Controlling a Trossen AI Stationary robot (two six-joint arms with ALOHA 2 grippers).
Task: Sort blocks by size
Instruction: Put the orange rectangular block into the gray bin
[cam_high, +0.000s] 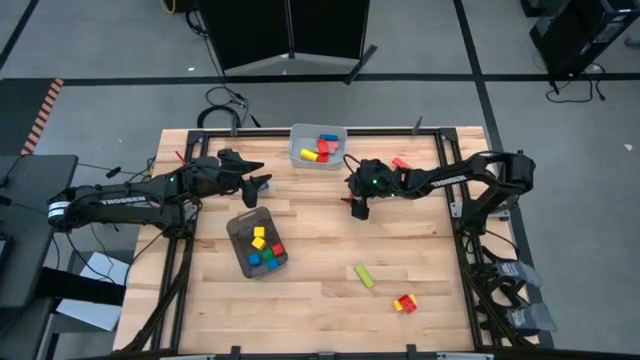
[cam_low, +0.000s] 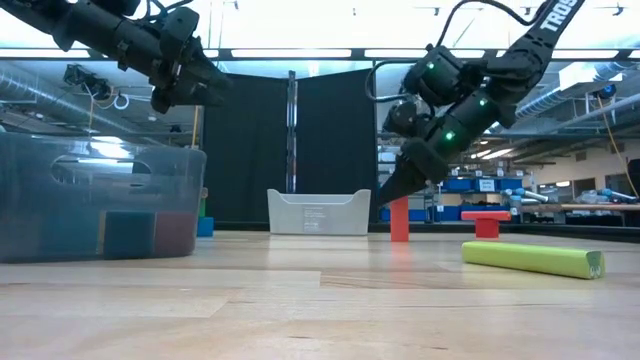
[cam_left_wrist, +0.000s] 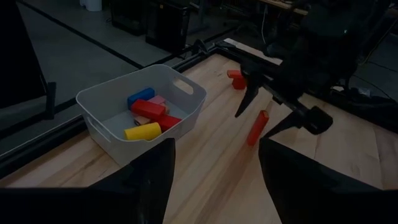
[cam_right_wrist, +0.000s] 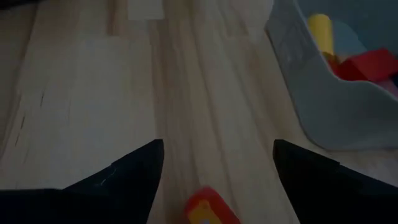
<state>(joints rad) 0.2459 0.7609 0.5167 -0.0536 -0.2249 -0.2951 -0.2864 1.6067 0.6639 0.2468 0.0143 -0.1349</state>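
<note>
A red bar block (cam_low: 399, 218) stands on end on the table in front of the light grey-blue bin (cam_high: 318, 147). That bin holds long red, yellow, blue and pink blocks (cam_left_wrist: 147, 116). My right gripper (cam_right_wrist: 217, 144) slants down over the red bar, open, one finger on either side of the bar's top (cam_right_wrist: 208, 208). My left gripper (cam_high: 262, 175) hangs open in the air left of the bin and holds nothing. The dark tray (cam_high: 238, 228) holds small cubes (cam_high: 264, 249). A green bar (cam_high: 364, 276) and a red-and-yellow cube pair (cam_high: 405, 303) lie toward the near right.
A small red piece (cam_high: 400, 162) lies at the far right behind my right arm. Bare wood stretches between the tray, the bin and the green bar. The table's metal frame (cam_high: 170, 250) borders its edges.
</note>
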